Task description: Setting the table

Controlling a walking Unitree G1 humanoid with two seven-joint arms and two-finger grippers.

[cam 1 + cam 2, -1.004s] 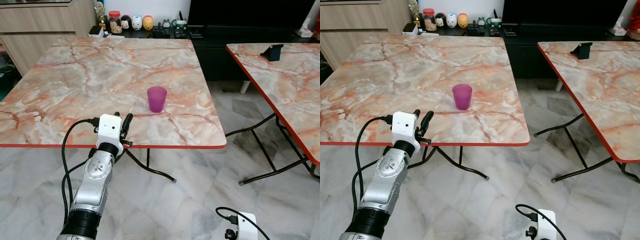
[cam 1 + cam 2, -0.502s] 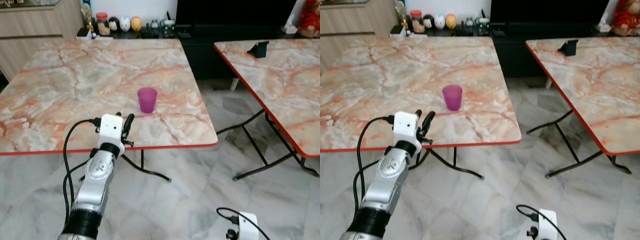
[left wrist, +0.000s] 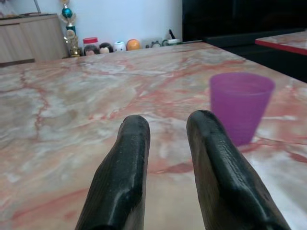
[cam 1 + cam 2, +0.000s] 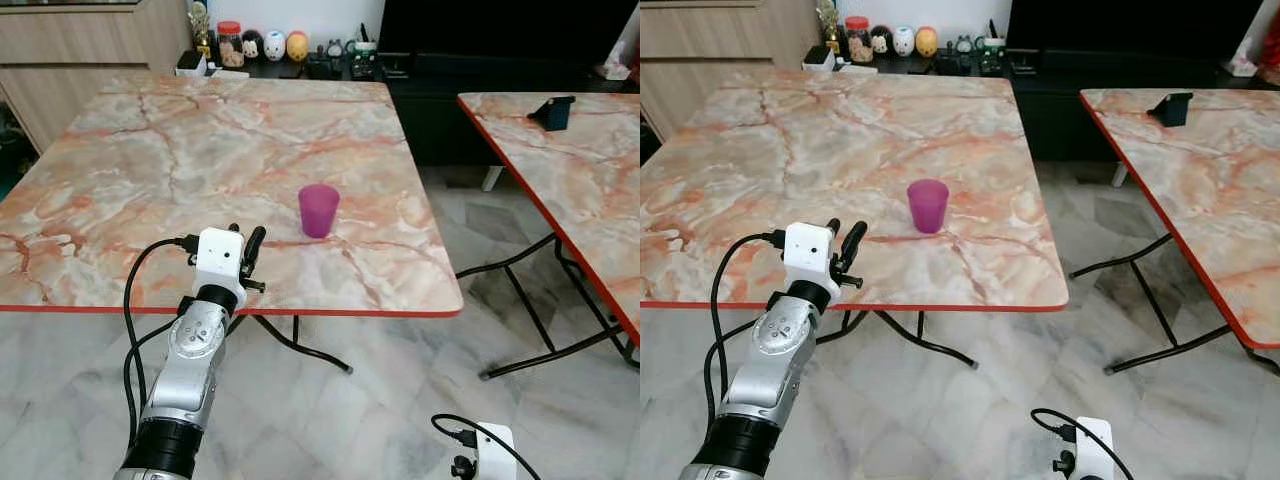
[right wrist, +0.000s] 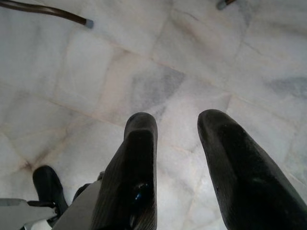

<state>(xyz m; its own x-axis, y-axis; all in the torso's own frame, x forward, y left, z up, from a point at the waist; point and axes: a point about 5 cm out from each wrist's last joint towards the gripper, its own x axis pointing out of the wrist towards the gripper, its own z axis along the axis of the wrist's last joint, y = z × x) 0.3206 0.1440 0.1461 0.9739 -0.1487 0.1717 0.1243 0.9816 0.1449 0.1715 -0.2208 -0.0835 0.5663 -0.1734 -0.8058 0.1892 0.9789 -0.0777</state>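
Since the purple cup (image 4: 318,210) stands upright near the front edge of the marble table (image 4: 150,150), I judge my left gripper (image 4: 245,255), parted a little and empty, the nearer one, with the cup at about one o'clock from it. My right gripper (image 5: 177,158) hangs low over the floor, fingers apart, holding nothing. The cup's inside is hidden from me.
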